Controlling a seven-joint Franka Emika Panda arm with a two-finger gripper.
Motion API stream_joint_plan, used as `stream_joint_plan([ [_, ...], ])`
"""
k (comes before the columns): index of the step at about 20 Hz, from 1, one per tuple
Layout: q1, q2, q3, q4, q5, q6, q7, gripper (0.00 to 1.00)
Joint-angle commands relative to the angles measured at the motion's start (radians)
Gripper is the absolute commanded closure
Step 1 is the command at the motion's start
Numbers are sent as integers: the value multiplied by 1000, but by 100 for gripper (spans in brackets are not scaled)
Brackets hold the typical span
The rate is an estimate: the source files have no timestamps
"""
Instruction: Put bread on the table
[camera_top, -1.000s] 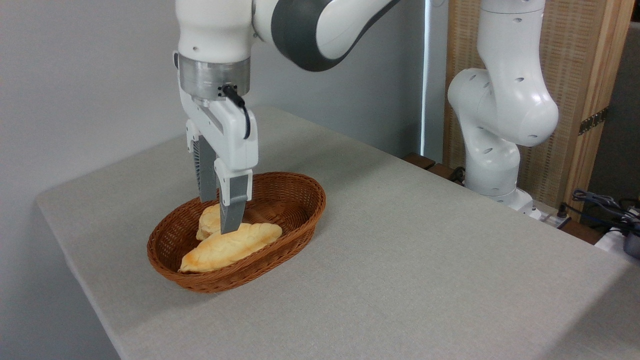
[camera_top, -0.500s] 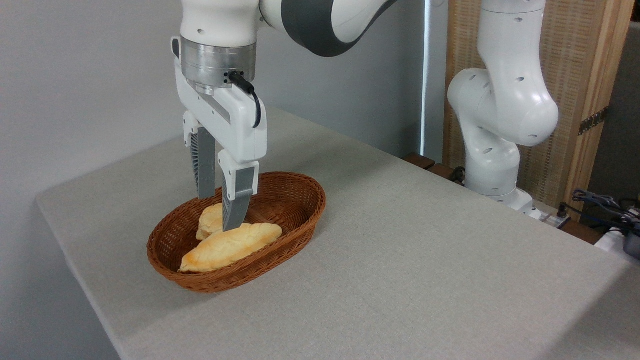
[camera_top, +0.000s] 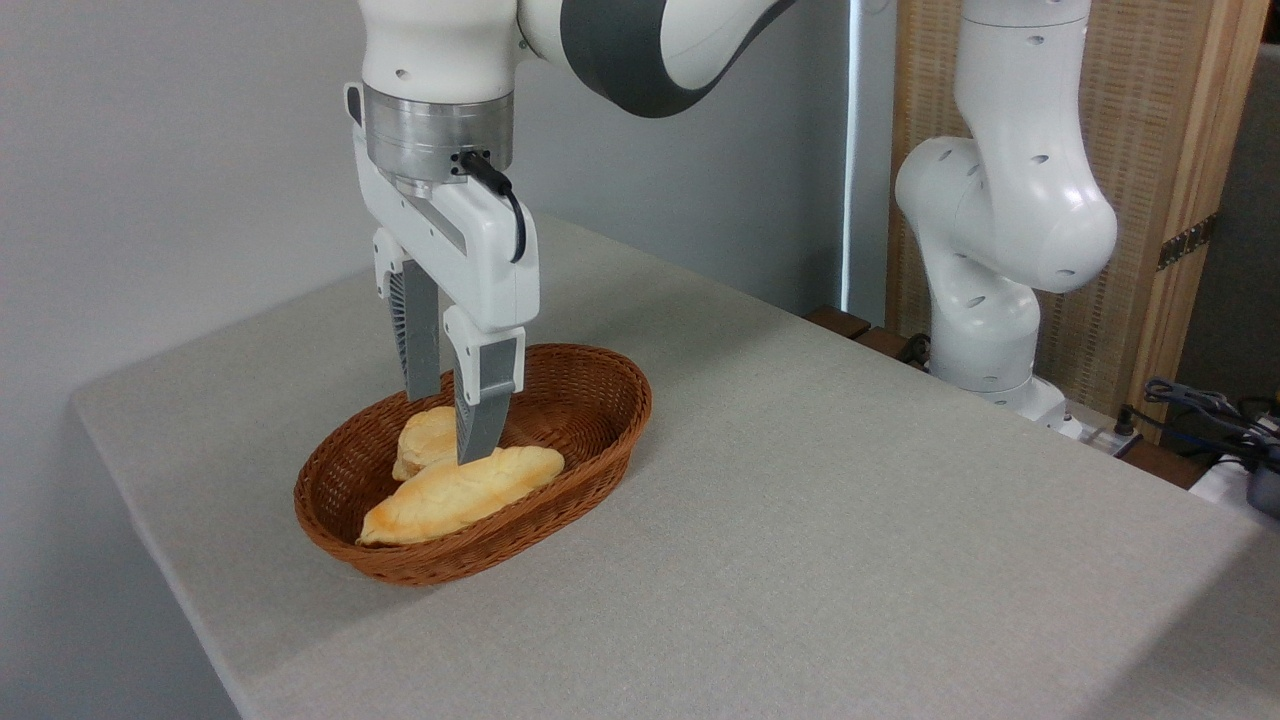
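I'm at the reaching step: my gripper (camera_top: 450, 425) hangs left of centre, jaws parted and empty, over the bread (camera_top: 460, 493) lying in the basket (camera_top: 590, 400); next I must straddle the loaf, clamp, and lift it onto the surface (camera_top: 850, 520).

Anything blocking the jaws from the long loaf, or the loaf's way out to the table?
Nothing visible between the gripper and the bread: open jaws are right above it. A smaller bun sits close behind. The basket rim encircles the bread, so it must be lifted over it to the table.
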Motion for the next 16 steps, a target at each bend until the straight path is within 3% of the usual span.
stream_joint_plan([
  [1, -8, 1, 7, 10, -1, -40, -19, 0],
  [16, -62, 25, -8, -31, -3, -82, -17, 0],
])
